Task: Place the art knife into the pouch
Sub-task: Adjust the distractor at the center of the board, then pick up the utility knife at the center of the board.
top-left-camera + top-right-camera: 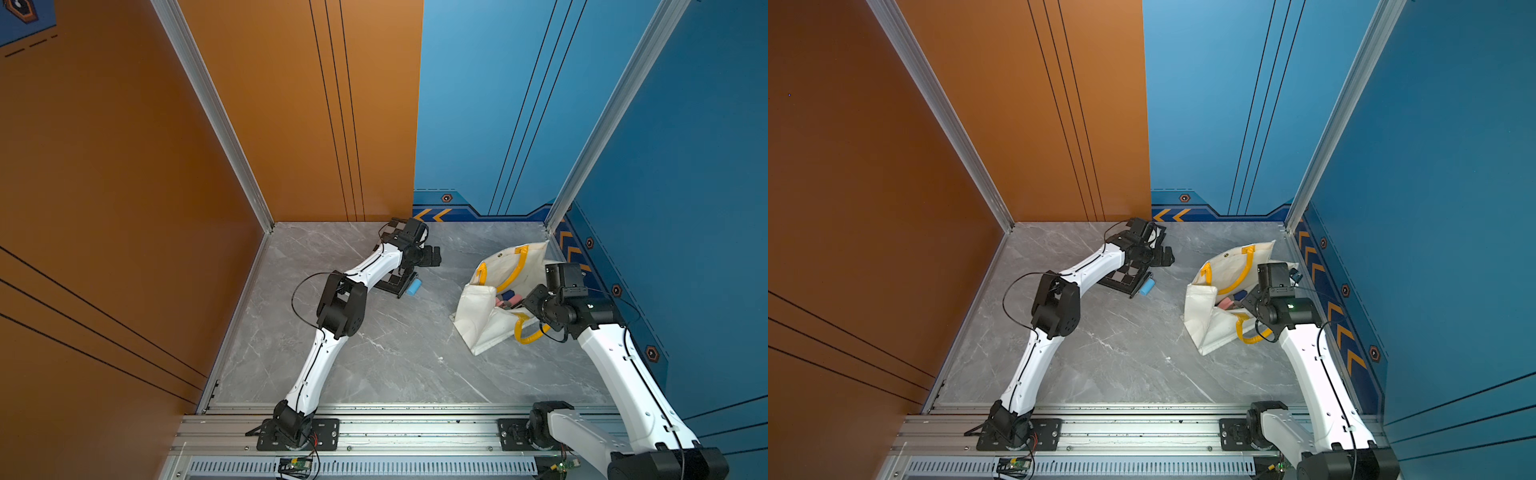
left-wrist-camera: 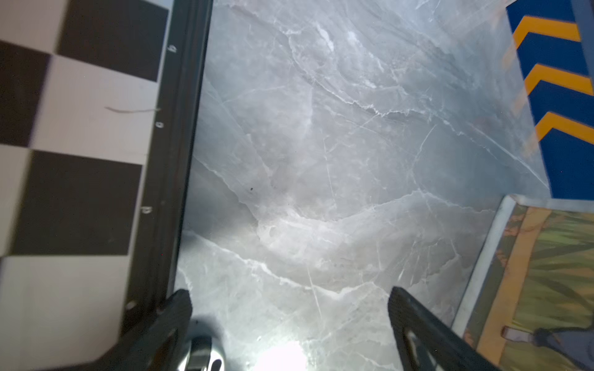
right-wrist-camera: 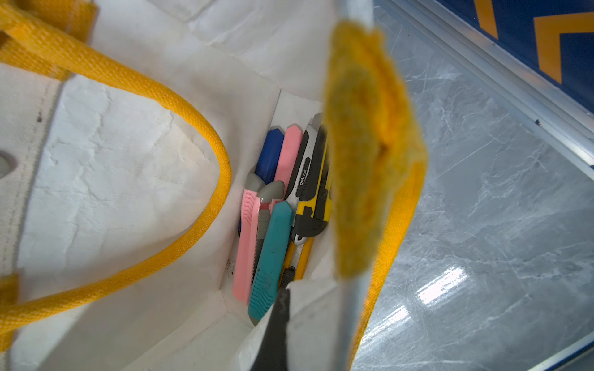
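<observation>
Nearest, at 3 o'clock on the grey marble table (image 1: pixel 374 357), the right gripper (image 1: pixel 527 300) is pressed together on the rim of the pouch (image 1: pixel 482 320), pinching the cream fabric where a yellow handle (image 3: pixel 363 144) is sewn on. In the right wrist view one dark finger (image 3: pixel 276 334) sits inside the mouth with fabric against it. The other is too blurred to make out and is probably outside the rim. The pouch lies slumped on the table with its mouth agape. Deep inside it several art knives (image 3: pixel 273 257) lie packed side by side: teal, pink, blue and a yellow-and-black one.

Farther off, at 12 o'clock, a black-and-white chessboard (image 1: pixel 392 284) lies flat, largely hidden under the left forearm. A blue cylinder (image 1: pixel 414 287) sits just beside its 3 o'clock edge.

Farthest, at 1 o'clock, the left gripper (image 1: pixel 434 255) hangs spread wide and holds nothing. In the left wrist view its fingers (image 2: pixel 180 308) frame bare marble, one of them close to the board's black frame. It is well apart from the pouch, with open table between them
</observation>
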`<state>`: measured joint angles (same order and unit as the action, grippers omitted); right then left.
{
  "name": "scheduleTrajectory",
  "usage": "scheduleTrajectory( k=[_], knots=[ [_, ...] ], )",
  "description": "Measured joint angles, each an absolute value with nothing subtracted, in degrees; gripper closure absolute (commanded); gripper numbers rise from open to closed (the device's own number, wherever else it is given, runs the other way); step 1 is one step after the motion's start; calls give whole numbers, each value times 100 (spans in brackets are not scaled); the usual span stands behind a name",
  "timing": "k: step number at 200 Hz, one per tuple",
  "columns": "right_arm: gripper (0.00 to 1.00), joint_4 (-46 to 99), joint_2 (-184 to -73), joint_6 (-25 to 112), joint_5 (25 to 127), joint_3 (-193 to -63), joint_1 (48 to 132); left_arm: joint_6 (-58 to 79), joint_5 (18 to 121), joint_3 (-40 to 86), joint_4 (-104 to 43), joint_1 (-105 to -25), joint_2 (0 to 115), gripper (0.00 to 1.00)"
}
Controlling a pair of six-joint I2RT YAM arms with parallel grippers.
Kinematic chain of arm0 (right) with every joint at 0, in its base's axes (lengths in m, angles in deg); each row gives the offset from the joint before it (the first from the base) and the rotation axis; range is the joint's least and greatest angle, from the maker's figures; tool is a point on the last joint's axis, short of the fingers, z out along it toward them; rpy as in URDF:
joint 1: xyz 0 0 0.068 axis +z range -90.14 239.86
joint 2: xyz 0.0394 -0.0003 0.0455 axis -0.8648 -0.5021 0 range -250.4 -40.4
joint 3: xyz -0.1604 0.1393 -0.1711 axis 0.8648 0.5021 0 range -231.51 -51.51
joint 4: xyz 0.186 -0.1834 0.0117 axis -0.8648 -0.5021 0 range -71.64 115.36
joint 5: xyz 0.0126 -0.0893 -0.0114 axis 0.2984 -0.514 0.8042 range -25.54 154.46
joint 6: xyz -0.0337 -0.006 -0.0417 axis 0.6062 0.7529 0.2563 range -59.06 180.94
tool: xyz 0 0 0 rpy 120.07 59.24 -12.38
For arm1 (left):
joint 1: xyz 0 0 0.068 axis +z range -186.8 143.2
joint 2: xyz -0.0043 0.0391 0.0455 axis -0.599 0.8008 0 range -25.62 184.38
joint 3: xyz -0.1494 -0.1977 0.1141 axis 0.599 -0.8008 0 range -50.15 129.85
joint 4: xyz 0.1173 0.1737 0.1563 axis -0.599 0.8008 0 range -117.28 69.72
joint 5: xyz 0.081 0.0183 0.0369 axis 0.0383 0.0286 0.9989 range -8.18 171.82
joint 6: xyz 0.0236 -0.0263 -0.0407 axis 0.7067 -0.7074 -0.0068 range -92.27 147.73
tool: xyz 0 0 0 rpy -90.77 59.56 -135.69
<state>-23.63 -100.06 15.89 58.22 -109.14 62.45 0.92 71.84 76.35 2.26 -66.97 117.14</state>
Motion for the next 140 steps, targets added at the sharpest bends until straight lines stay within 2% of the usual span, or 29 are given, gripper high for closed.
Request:
scheduleTrajectory(
  k=[84, 140],
  knots=[
    [100, -2348, -10404, 1608, 5811, -11036, 6166, 249, 7927, 6312, 167, -5936, 11128, 2],
    [100, -2298, -10483, 1608, 5778, -11036, 6166, 682, 7999, 5510, 224, -6455, 10632, 2]
  ],
)
